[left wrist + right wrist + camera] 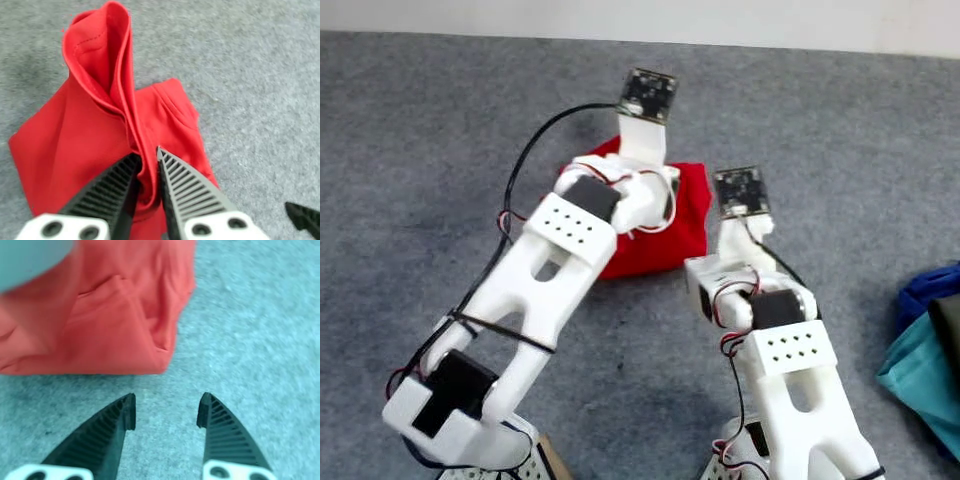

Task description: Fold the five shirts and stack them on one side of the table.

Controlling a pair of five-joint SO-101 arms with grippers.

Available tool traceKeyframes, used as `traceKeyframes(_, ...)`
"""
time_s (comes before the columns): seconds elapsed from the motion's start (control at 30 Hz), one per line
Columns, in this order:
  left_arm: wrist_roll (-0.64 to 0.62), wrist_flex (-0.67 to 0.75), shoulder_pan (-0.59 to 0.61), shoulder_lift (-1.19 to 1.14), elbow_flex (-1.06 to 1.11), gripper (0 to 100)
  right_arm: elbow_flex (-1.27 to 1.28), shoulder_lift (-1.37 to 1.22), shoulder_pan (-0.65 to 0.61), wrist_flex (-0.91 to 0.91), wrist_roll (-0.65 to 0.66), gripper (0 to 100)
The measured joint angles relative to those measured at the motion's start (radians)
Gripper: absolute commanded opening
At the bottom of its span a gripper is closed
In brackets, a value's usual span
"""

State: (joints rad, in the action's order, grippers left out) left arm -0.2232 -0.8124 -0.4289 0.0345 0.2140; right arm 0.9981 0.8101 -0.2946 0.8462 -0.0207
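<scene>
A red shirt [685,215] lies partly folded on the grey table, under the wrist of the left arm. In the left wrist view my left gripper [148,156] is shut on a raised fold of the red shirt [95,125], which stands up in a ridge above the rest of the cloth. My right gripper [166,410] is open over bare table, a short way off the near edge of the red shirt [110,325], with nothing between its fingers. In the high view the right arm [760,310] sits just right of the shirt.
A pile of other shirts, dark blue [930,285] and teal [925,375], lies at the right edge of the table. Grey table surface [430,160] spreads to the left and far side. The right gripper's fingertip [302,217] pokes into the left wrist view.
</scene>
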Motion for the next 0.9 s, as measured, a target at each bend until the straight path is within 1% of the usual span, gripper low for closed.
traceKeyframes(0.13, 0.000, 0.003, -0.041, -0.063, 0.000, 1, 0.000, 0.000, 0.014, 0.000, -0.008, 21.3)
traceKeyframes(0.17, 0.000, 0.003, -0.052, -0.072, 0.000, 3, 0.000, 0.000, 0.014, 0.000, -0.008, 21.3)
traceKeyframes(0.3, -0.002, 0.003, -0.089, -0.091, 0.000, 20, 0.000, 0.000, 0.017, 0.000, -0.008, 21.3)
traceKeyframes(0.4, -0.040, 0.002, -0.104, -0.091, -0.008, 29, 0.000, 0.000, 0.017, 0.000, -0.008, 21.3)
traceKeyframes(0.53, -0.104, -0.012, -0.106, -0.091, -0.037, 30, 0.000, 0.000, 0.017, 0.000, -0.008, 21.3)
traceKeyframes(0.67, -0.112, -0.052, -0.083, -0.091, -0.084, 30, 0.000, 0.000, 0.017, 0.000, -0.008, 21.3)
traceKeyframes(0.8, -0.115, -0.166, -0.005, -0.091, -0.192, 30, 0.000, 0.000, 0.017, 0.000, -0.008, 21.3)
traceKeyframes(0.9, -0.115, -0.255, 0.071, -0.091, -0.224, 30, 0.000, -0.012, 0.017, -0.025, -0.008, 21.3)
